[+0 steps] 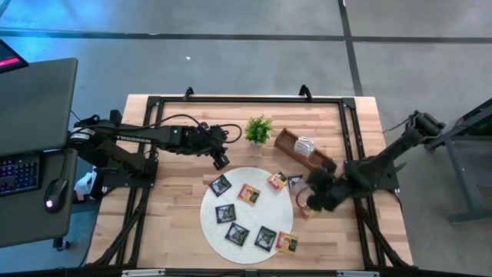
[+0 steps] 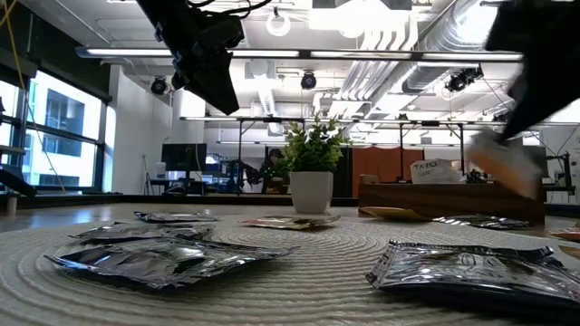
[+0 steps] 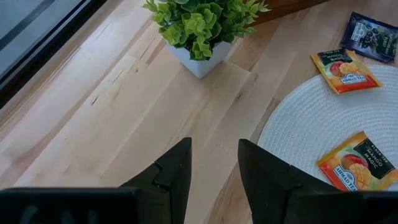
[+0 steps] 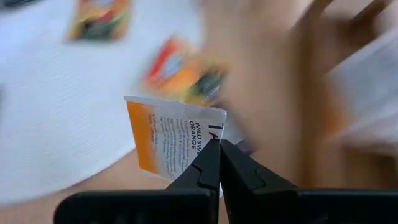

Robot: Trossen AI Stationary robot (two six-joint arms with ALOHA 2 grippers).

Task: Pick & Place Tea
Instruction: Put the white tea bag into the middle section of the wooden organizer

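From above, the left gripper (image 1: 221, 161) hangs over bare wood just left of the potted plant (image 1: 259, 130) and beyond the far-left edge of the round white mat (image 1: 211, 223). The right gripper (image 1: 311, 201) sits just off the mat's right edge, near the wooden tray (image 1: 288, 143), with a white and orange sachet (image 1: 307, 210) at its tip. More sachets lie on the mat: four black ones (image 1: 237, 233) on the left and near side, orange ones (image 1: 248, 195) among them, and a dark one (image 1: 294, 181) beside the mat's far-right rim.

At table height, black sachets (image 2: 163, 260) lie flat in the foreground, the plant (image 2: 311, 167) stands upright behind them, and the left arm's gripper (image 2: 213, 83) hangs well clear of the table. The right arm shows as a dark blur at the right, with the pale held sachet (image 2: 506, 166) lifted off the table.

The left wrist view shows its fingers (image 3: 176, 171) parted with nothing between them, above wood between plant (image 3: 202, 28) and mat (image 3: 305, 134).

The right wrist view shows the fingers (image 4: 205, 168) clenched on the lower edge of the white and orange sachet (image 4: 171, 140), held up off the mat (image 4: 62, 106).
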